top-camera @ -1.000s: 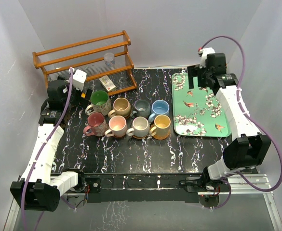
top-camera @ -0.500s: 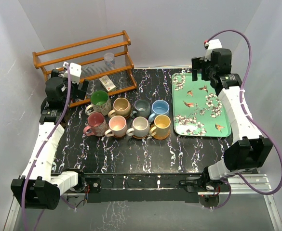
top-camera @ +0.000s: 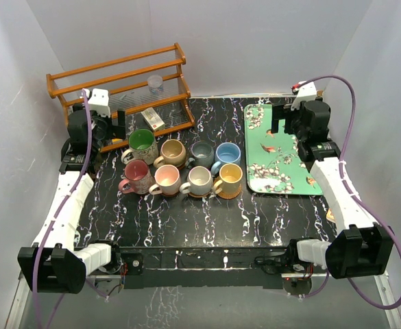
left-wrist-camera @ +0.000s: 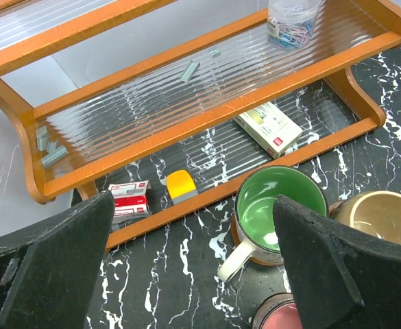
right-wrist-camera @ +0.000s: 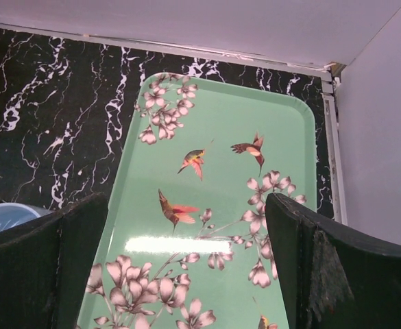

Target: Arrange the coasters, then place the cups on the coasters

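- The left gripper is hanging above the black marbled table, its jaws spread wide and holding nothing.
- Just ahead of it and to its right, the green mug is standing upright on a brown coaster, its handle pointing back toward the gripper.
- The tan mug is sitting further right, and the maroon mug is peeking in by the right finger.
- Beyond the fingers, a wooden rack is holding a clear cup of paper clips and a small box.
- The right gripper is hovering over a green bird-patterned tray, its jaws also wide apart and empty.
- The blue mug is showing just left of its left finger.
- Between the two grippers, all eight mugs are standing in two rows of four, including the grey-blue mug, pink mug, cream mug and yellow mug.
- Coaster edges are showing beneath the front-row mugs.
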`<state>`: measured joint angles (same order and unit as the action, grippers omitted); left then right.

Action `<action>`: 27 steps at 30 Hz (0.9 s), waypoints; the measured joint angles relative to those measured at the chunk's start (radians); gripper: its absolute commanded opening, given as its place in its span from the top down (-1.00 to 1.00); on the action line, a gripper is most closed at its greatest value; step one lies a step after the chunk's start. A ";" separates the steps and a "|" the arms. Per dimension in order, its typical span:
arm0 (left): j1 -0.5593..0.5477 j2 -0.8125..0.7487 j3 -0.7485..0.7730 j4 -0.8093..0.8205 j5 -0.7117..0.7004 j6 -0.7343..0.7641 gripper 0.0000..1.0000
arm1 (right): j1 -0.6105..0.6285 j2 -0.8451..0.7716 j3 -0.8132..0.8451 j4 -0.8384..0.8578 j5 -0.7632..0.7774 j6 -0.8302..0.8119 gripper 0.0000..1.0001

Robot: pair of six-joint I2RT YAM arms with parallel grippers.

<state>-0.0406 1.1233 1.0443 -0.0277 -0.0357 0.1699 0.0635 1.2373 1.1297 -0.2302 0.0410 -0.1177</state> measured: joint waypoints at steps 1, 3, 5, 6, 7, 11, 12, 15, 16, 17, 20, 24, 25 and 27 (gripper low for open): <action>0.001 0.000 0.000 -0.002 0.002 -0.003 -0.98 | 0.000 -0.012 -0.024 0.017 -0.008 0.003 -0.97; 0.005 -0.001 0.000 -0.006 0.010 -0.011 -0.97 | 0.000 -0.032 -0.066 0.043 -0.015 0.008 -0.97; 0.014 -0.005 -0.001 -0.012 0.026 -0.024 -0.98 | 0.000 -0.047 -0.092 0.064 -0.019 0.012 -0.97; 0.018 -0.008 -0.002 -0.014 0.035 -0.029 -0.97 | -0.001 -0.055 -0.105 0.073 -0.022 0.013 -0.97; 0.023 -0.013 -0.006 -0.015 0.048 -0.036 -0.97 | -0.002 -0.064 -0.114 0.079 -0.027 0.013 -0.97; 0.040 -0.035 -0.014 -0.029 0.087 -0.057 -0.97 | -0.025 -0.101 -0.138 0.092 -0.058 0.014 -0.97; 0.043 -0.042 -0.014 -0.033 0.096 -0.060 -0.97 | -0.034 -0.111 -0.144 0.095 -0.069 0.014 -0.97; 0.047 -0.062 -0.019 -0.036 0.109 -0.066 -0.97 | -0.050 -0.132 -0.147 0.099 -0.099 0.011 -0.97; 0.047 -0.071 -0.022 -0.037 0.114 -0.066 -0.97 | -0.053 -0.138 -0.147 0.099 -0.110 0.011 -0.97; 0.049 -0.082 -0.026 -0.042 0.122 -0.066 -0.97 | -0.053 -0.144 -0.147 0.099 -0.120 0.010 -0.97; 0.053 -0.105 -0.031 -0.058 0.142 -0.058 -0.97 | -0.066 -0.158 -0.147 0.098 -0.147 -0.002 -0.97; 0.056 -0.135 -0.031 -0.066 0.174 -0.050 -0.97 | -0.086 -0.185 -0.147 0.077 -0.148 -0.020 -0.97; 0.056 -0.140 -0.031 -0.069 0.180 -0.047 -0.97 | -0.088 -0.197 -0.147 0.069 -0.145 -0.024 -0.97; 0.056 -0.149 -0.029 -0.083 0.194 -0.043 -0.97 | -0.092 -0.219 -0.147 0.057 -0.145 -0.034 -0.97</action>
<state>0.0151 0.9741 1.0153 -0.1104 0.1581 0.1268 -0.0284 1.0183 0.9829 -0.1730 -0.1036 -0.1513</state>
